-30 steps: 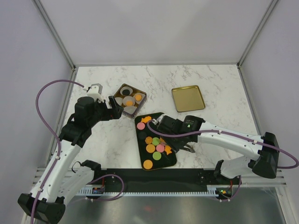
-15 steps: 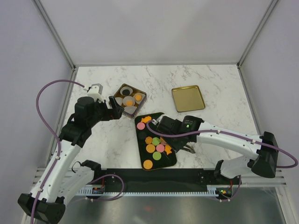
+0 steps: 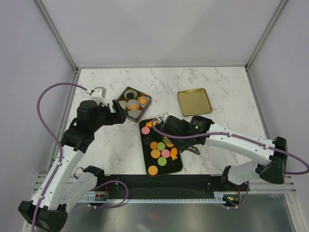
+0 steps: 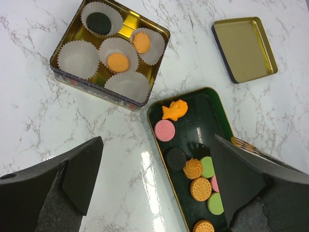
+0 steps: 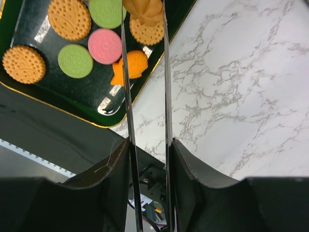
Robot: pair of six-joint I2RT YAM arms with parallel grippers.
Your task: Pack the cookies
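Observation:
Several cookies, orange, pink and green, lie on a black tray (image 3: pixel 176 166), also seen in the left wrist view (image 4: pixel 203 116) and the right wrist view (image 5: pixel 91 92). My right gripper (image 5: pixel 147 145) is shut on metal tongs (image 5: pixel 126 96), whose tips pinch an orange swirl cookie (image 5: pixel 142 9) over the tray. In the top view this gripper (image 3: pixel 193 150) is at the tray's right edge. An open tin (image 4: pixel 91 88) holds white paper cups; two hold orange cookies (image 4: pixel 118 62) and one a dark cookie. My left gripper (image 4: pixel 155 145) is open and empty, to the left of the tin.
The gold tin lid (image 3: pixel 194 102) lies upside down at the back right, also in the left wrist view (image 4: pixel 244 48). The tin (image 3: pixel 134 103) stands left of the tray's far end. A black strip runs along the table's front edge in front of the tray.
My right arm has shifted slightly up and to the left over the tray with the tongs. The left arm has not moved.

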